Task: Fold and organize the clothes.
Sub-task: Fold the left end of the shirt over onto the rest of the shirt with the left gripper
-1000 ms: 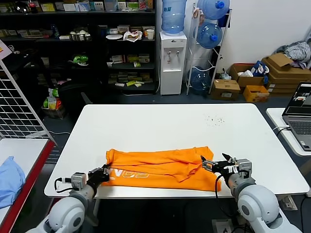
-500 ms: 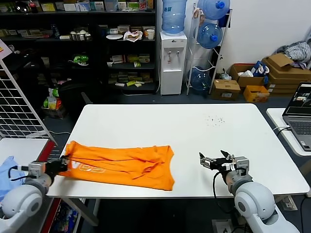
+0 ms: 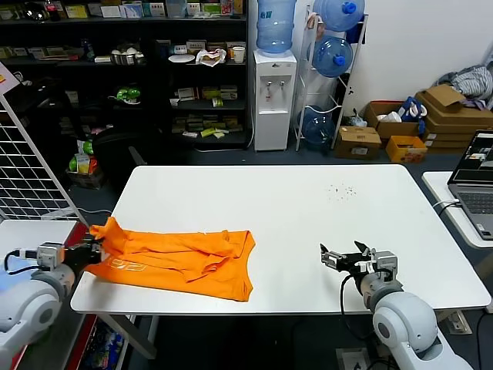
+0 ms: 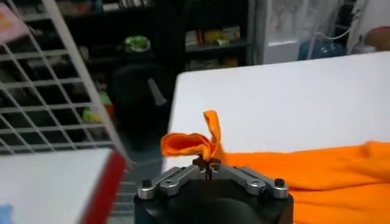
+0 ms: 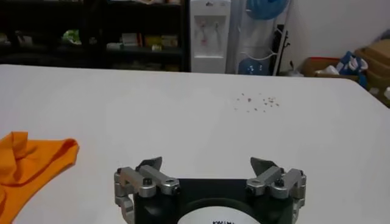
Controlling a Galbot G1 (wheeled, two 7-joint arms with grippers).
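- Filling most of your head view was the white table [image 3: 308, 223], bare across its right half apart from a sprinkle of small dark specks [image 3: 340, 191] toward the far side.
- You had the orange t-shirt [image 3: 177, 258] lying bunched lengthwise on the near left part of that table, its white lettering showing on the front edge and one end reaching the table's left edge.
- Your left gripper [image 3: 94, 248] sat just off the table's left edge with its jaws pinched together on a corner of the t-shirt; in the left wrist view that corner [image 4: 195, 141] curled up out of the clamped tips.
- Your right gripper [image 3: 343, 260] hovered over the near right part of the table, well apart from the shirt, jaws spread wide with nothing between them.
- Beside you on the left, a white wire grid panel [image 3: 31, 169] leaned near the table.
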